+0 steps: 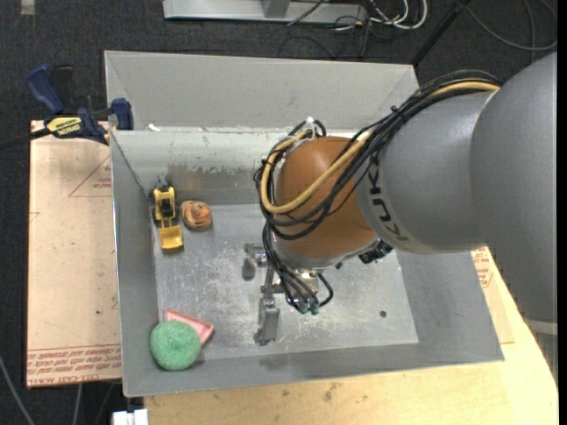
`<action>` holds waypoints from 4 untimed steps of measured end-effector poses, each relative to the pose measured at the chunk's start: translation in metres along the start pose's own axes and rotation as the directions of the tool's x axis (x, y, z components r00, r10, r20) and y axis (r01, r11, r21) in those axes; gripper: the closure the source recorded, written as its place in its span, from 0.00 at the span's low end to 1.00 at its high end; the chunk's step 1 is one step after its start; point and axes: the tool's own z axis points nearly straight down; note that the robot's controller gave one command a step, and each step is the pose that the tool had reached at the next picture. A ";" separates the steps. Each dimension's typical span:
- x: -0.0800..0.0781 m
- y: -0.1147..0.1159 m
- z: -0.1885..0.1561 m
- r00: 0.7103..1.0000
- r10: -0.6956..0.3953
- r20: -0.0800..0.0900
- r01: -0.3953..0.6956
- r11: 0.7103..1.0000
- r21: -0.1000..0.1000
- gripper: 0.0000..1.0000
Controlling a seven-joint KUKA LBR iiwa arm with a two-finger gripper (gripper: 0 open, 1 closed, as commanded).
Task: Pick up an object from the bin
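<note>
My gripper [260, 292] hangs under the arm's wrist over the bare bin floor, near the middle front. Its two metal fingers stand apart, open, with nothing between them. A green fuzzy ball [174, 344] lies in the front left corner, left of the gripper. A flat pink piece [198, 325] is tucked against the ball's right side. Farther back on the left lie a yellow toy loader [166, 219] and, beside it, a small orange-brown round thing [197, 214].
The arm with its orange cover and cables reaches in from the right and hides the bin's middle and back right. Bare floor shows at the front right and between the gripper and the left-hand things.
</note>
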 end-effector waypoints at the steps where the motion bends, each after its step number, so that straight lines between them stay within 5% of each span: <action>1: -0.002 -0.001 -0.005 1.000 0.004 0.008 -0.004 1.000 -0.001 0.00; 2: 0.014 0.068 0.061 0.998 0.060 0.011 -0.060 0.998 -0.003 0.00; 3: 0.014 0.073 0.020 0.999 0.042 0.006 -0.042 0.999 -0.001 0.00; 4: 0.020 0.105 0.028 0.999 -0.034 0.010 0.034 0.999 -0.002 0.00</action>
